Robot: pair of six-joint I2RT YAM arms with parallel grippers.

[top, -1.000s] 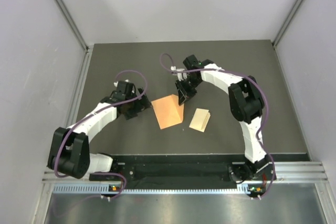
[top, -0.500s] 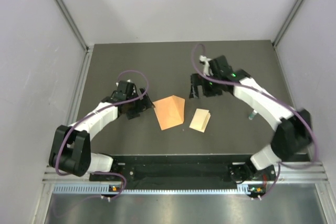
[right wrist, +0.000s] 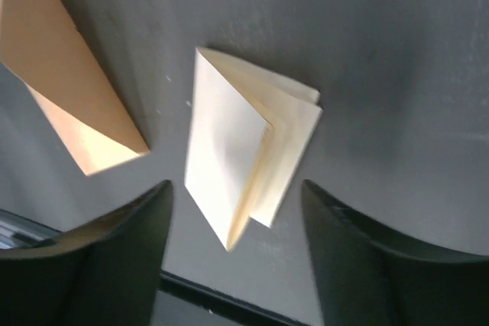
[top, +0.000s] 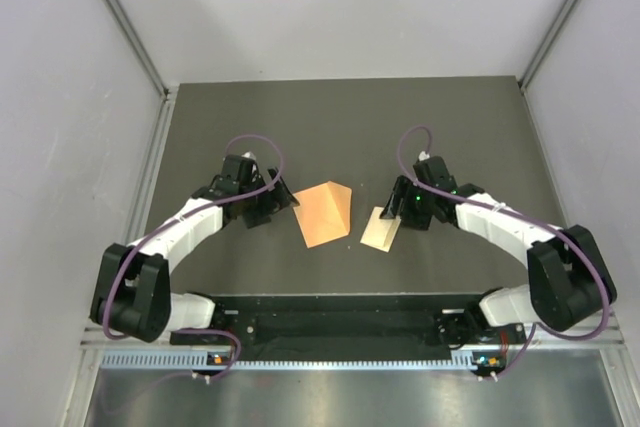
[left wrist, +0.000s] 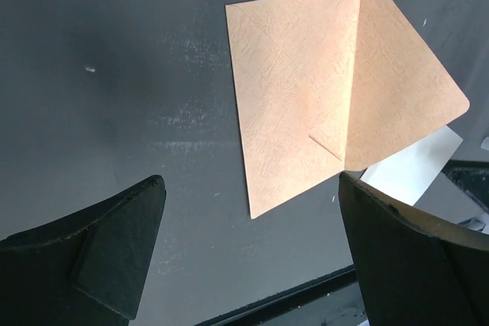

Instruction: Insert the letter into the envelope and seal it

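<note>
My right end effector (right wrist: 237, 188), jaws spread and holding nothing, hangs over the letter (right wrist: 244, 150), a folded cream sheet lying mid-frame on the matte dark counter (right wrist: 397, 51). My left end effector (left wrist: 252, 188), also released, faces the grainy orange envelope (left wrist: 298, 135) at upper right, its pointed flap open. The overhead view shows both papers lying side by side, apart.

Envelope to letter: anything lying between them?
Nothing. A narrow strip of bare table separates the envelope and the letter, clearest in the right wrist view; the top view agrees.
</note>
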